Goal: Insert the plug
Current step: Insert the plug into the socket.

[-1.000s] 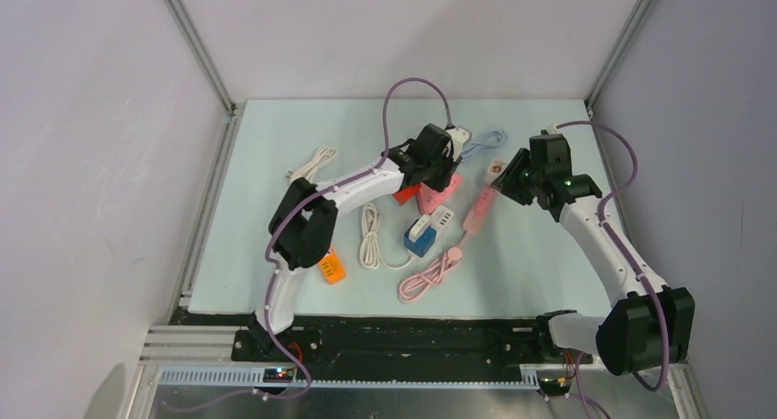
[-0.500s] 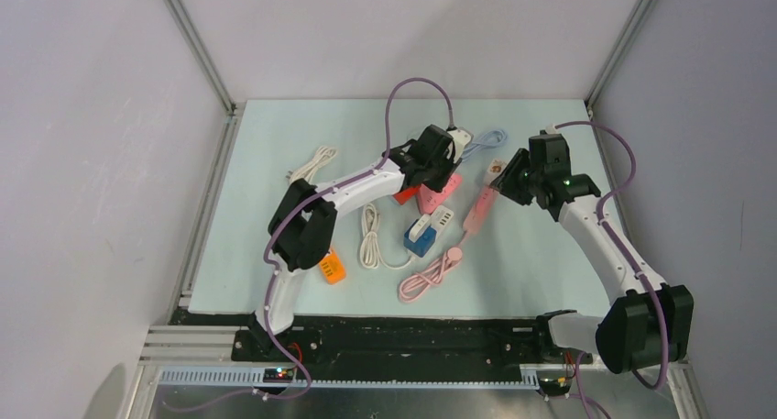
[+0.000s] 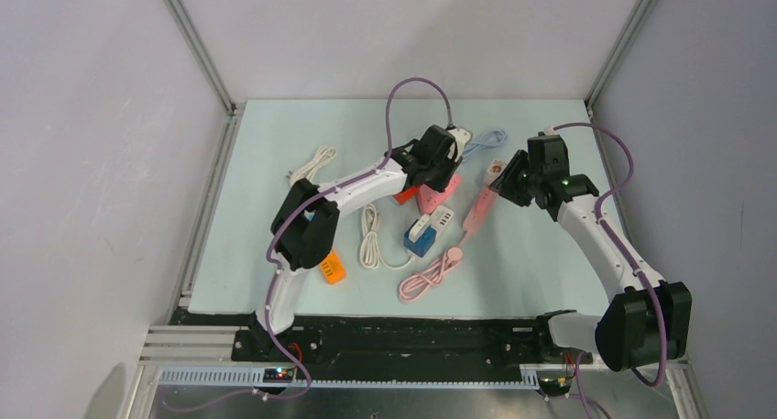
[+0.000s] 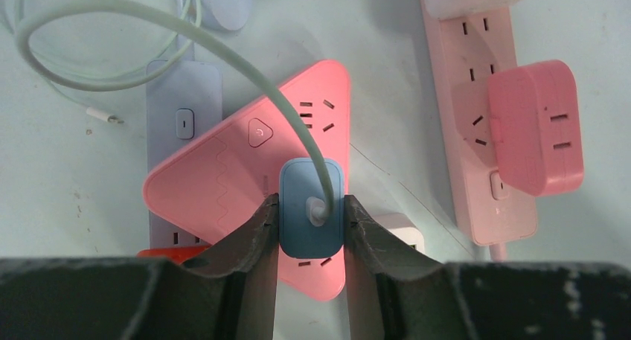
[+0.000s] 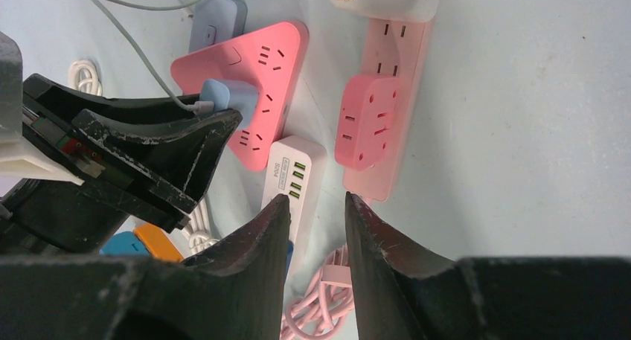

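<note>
- Pale blue, and pinched on both flanks by the left gripper [image 4: 309, 199]: the plug [image 4: 312, 237], with a grey-green cable [image 4: 149, 27] leaving its top face and arching away.
- Sits over the corner of the pink triangular socket block [image 4: 223, 184] nearest the wrist camera, the block lying across a pale lavender power strip.
- Hides its prongs underneath, so cannot tell whether seated in the slots or only resting on the pink face.
- Runs its insertion axis at a slant, in line with the fingers but not square to the block's top; shows one set of slots just past the plug's near edge.
- Hangs off to the side, the right gripper [image 5: 315, 199], above the long pink strip; jaws a narrow gap apart, nothing between them.
- Puts the left arm plainly nearer, being already on the plug and over the block.
- Lies beside the triangle but apart from it: the long pink strip [image 4: 476, 169], carrying a pink adapter [image 4: 532, 128].
- Probably calls for squaring up, then a straight press downward with the clamp kept firm.
- Risks sliding the block, with nothing seen pinning it down.
</note>
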`<act>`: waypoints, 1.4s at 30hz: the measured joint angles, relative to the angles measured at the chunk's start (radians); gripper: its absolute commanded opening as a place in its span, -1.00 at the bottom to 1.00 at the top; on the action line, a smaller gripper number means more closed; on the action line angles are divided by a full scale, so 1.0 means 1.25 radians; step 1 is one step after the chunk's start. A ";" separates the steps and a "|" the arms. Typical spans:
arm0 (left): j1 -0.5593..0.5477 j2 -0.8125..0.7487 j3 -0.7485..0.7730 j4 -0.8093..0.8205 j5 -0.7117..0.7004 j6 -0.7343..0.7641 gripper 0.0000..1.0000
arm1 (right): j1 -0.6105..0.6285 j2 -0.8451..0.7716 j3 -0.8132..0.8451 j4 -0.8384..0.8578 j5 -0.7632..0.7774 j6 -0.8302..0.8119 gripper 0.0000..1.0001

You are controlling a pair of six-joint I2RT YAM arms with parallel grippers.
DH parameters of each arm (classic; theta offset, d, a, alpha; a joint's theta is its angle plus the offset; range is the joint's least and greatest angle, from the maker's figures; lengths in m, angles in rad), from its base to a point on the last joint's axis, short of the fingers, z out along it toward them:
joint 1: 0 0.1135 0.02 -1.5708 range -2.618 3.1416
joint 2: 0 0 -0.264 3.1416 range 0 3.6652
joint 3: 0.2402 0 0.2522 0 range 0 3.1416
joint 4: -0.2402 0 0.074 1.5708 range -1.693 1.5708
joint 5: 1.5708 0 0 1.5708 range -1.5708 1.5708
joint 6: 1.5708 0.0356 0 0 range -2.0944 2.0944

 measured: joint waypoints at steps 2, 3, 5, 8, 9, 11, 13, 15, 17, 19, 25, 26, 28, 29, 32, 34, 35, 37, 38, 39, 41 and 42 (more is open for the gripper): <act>-0.002 0.005 0.005 0.003 -0.018 -0.017 -1.00 | 0.000 0.000 0.000 0.000 -0.001 0.000 -0.24; -0.003 0.007 0.006 0.006 -0.025 -0.024 -1.00 | 0.000 0.000 0.000 0.000 -0.002 0.000 -0.25; -0.007 0.009 0.006 0.013 -0.042 -0.037 -1.00 | 0.000 0.000 0.000 0.000 -0.002 0.000 -0.24; -0.009 0.009 0.005 0.018 -0.059 -0.050 -1.00 | 0.000 0.000 0.000 0.000 -0.002 0.000 -0.24; -0.009 0.009 0.004 0.019 -0.063 -0.051 -1.00 | 0.000 0.000 0.000 0.000 -0.002 0.000 -0.24; -0.009 0.009 0.004 0.020 -0.069 -0.052 -1.00 | 0.000 0.000 0.000 0.000 -0.002 0.000 -0.24; -0.009 0.008 0.004 0.020 -0.071 -0.057 -1.00 | 0.000 0.000 0.000 0.000 -0.002 0.000 -0.24; -0.008 0.005 0.001 0.020 -0.070 -0.058 -1.00 | 0.000 0.000 0.000 0.000 -0.002 0.000 -0.24; -0.008 0.001 -0.004 0.020 -0.070 -0.059 -1.00 | 0.000 0.001 0.000 0.000 -0.002 0.000 -0.24; -0.008 -0.001 -0.006 0.020 -0.070 -0.059 -1.00 | 0.000 0.002 0.000 0.000 -0.002 0.000 -0.24; -0.006 -0.001 -0.006 0.021 -0.066 -0.058 -1.00 | 0.000 0.006 -0.002 0.002 -0.002 0.000 -0.24; -0.006 -0.001 -0.007 0.022 -0.066 -0.058 -1.00 | 0.000 0.006 -0.002 0.003 -0.002 0.000 -0.24; -0.006 -0.002 -0.010 0.026 -0.066 -0.058 -1.00 | 0.000 0.007 -0.002 0.005 -0.002 0.000 -0.24; -0.006 -0.005 -0.014 0.029 -0.065 -0.058 -1.00 | 0.000 0.007 -0.002 0.005 -0.002 0.000 -0.24; -0.006 -0.013 -0.023 0.038 -0.066 -0.058 -1.00 | 0.000 0.007 -0.002 0.005 -0.002 0.000 -0.24; -0.005 -0.019 -0.028 0.046 -0.067 -0.057 -1.00 | 0.000 0.007 -0.002 0.006 -0.002 0.000 -0.24; -0.005 -0.022 -0.031 0.050 -0.067 -0.057 -1.00 | 0.000 0.007 -0.002 0.006 -0.002 0.000 -0.24; -0.004 -0.027 -0.034 0.056 -0.067 -0.057 -1.00 | 0.000 0.007 -0.003 0.006 -0.002 0.000 -0.24; -0.004 -0.028 -0.036 0.064 -0.067 -0.057 -1.00 | 0.000 0.007 -0.003 0.005 -0.002 0.000 -0.24; -0.004 -0.029 -0.037 0.069 -0.067 -0.057 -1.00 | 0.000 0.007 -0.003 0.005 -0.002 0.000 -0.24; -0.002 -0.029 -0.039 0.077 -0.067 -0.057 -1.00 | 0.000 0.007 -0.003 0.005 -0.002 0.000 -0.24; -0.002 -0.029 -0.041 0.079 -0.067 -0.057 -1.00 | 0.000 0.007 -0.003 0.005 -0.002 0.000 -0.24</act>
